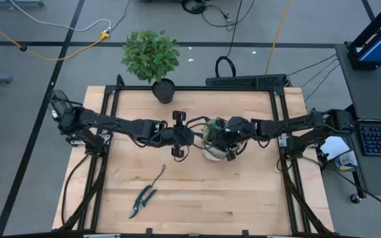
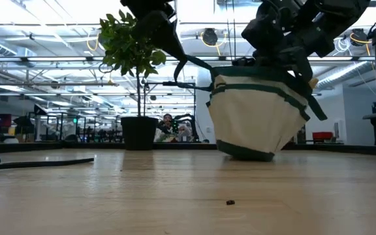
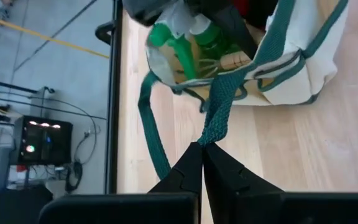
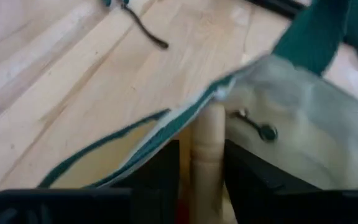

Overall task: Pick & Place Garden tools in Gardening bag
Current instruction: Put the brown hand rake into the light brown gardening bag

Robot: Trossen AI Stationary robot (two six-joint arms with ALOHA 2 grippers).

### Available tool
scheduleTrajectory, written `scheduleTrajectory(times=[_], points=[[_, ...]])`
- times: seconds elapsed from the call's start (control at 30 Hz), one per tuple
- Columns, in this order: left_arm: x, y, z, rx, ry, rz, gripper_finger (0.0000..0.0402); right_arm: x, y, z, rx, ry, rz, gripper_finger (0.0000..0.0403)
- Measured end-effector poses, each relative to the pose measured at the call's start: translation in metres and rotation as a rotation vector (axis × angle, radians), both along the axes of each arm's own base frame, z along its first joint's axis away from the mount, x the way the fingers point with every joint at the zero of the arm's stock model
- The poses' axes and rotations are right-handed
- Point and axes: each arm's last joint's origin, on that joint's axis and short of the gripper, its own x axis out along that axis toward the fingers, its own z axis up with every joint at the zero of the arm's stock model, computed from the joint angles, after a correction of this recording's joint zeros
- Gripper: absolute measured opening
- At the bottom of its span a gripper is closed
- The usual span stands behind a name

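The beige gardening bag (image 1: 211,147) with green trim stands tilted at the table's middle, its lower edge (image 2: 250,154) on the wood. Green items (image 3: 185,34) and a wooden tool show inside it. My left gripper (image 3: 202,149) is just left of the bag, shut on a green loop handle. My right gripper (image 4: 207,163) is over the bag's mouth, opening around a tool's wooden handle. Dark pruning shears (image 1: 141,201) with a thin cord (image 1: 158,174) lie flat on the table nearer the front. My left gripper pinches the bag's green webbing handle (image 3: 215,132) between its two fingertips, slanting down from the table's left. The strap runs taut from the fingers to the bag's rim. The bag leans, with its base edge on the table. My right gripper is opening, with a tool's pale wooden handle (image 4: 207,140) between its two fingers (image 4: 161,171), which lie across it. The handle's far end meets the bag's green-trimmed rim (image 4: 185,115). The tool's head is hidden by the bag.
A leafy plant (image 1: 151,54) in a black pot (image 1: 165,90) stands at the table's far edge, behind the bag. Black frame rails (image 1: 104,165) run along the table's left and right sides. Bare wood lies in front of the bag.
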Motion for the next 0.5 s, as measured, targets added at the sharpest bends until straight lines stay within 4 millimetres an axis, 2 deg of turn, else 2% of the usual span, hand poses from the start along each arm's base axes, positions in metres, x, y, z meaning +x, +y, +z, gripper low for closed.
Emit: scheduleTrajectory(times=[0.23, 0.37, 0.5], points=[[-0.007, 0.006, -0.006, -0.023, 0.087, 0.022, 0.001, 0.002, -0.003, 0.003, -0.076, -0.032, -0.066, 0.0152], [-0.01, 0.007, -0.009, -0.091, 0.096, 0.078, 0.0021, 0.001, -0.003, 0.006, -0.094, -0.045, -0.058, 0.0156], [-0.01, 0.004, -0.01, -0.171, 0.1, 0.04, 0.0024, 0.0, -0.003, 0.01, -0.099, -0.065, -0.058, 0.0152]])
